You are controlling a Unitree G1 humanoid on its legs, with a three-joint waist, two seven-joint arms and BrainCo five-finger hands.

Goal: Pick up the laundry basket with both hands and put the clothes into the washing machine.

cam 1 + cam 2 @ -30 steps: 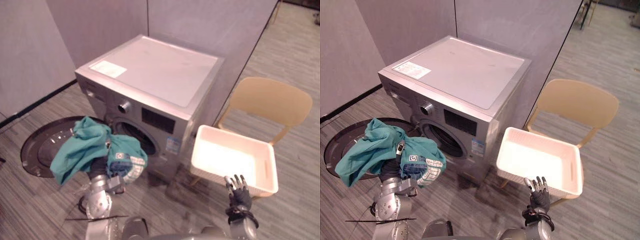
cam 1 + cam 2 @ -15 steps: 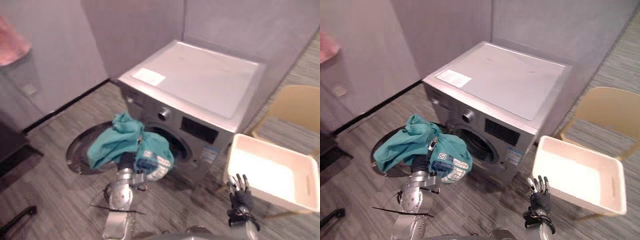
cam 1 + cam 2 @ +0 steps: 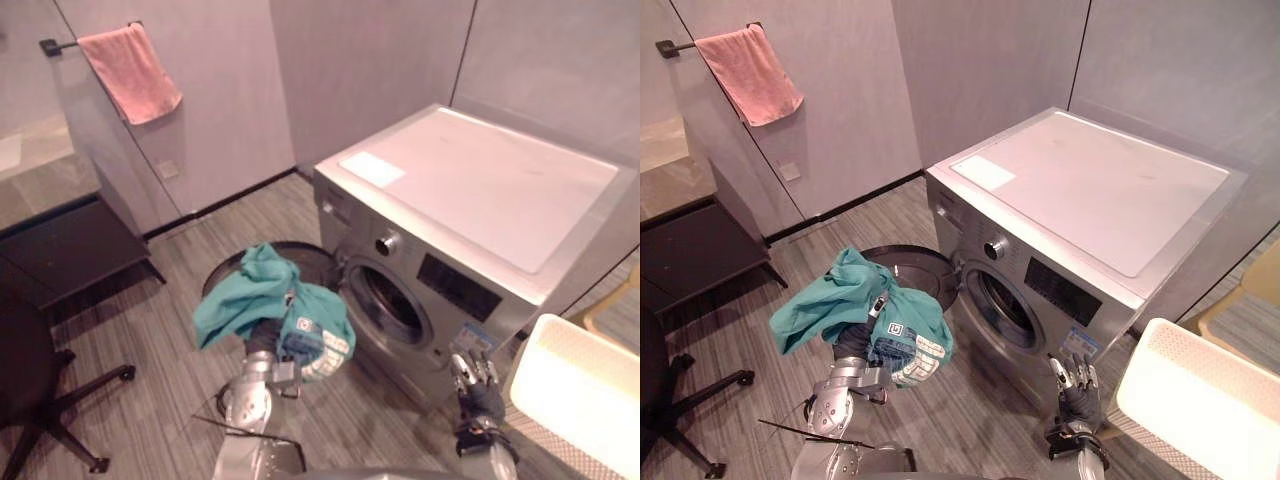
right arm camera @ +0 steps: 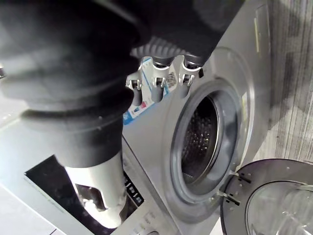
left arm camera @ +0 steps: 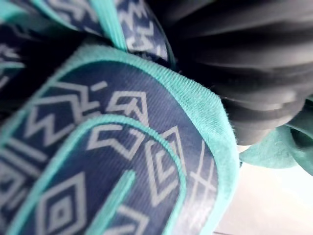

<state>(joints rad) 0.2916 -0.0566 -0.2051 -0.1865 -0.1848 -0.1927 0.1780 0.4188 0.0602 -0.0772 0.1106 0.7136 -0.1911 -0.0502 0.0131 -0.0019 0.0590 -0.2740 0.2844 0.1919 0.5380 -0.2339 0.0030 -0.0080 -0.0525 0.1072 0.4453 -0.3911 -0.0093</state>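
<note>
Currently teal garment [image 3: 845, 300] is being held on left hand [image 3: 852, 342], grip untellable, before open washing machine [image 3: 1080, 220], not yet loaded; right hand [image 3: 1074, 392] flat, empty.

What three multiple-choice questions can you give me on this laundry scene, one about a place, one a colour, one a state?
1. Where is the teal clothing? A hung on a hook; B draped over the left hand; C folded on a shelf.
2. What colour is the towel on the wall rail? A pink; B white; C black.
3. How is the washing machine door? A shut; B swung open; C missing.
Answers: 1 B, the cloth hangs over that hand. 2 A, it is plainly pink. 3 B, the drum opening is bare, with the door lying wide open beside it.
</note>
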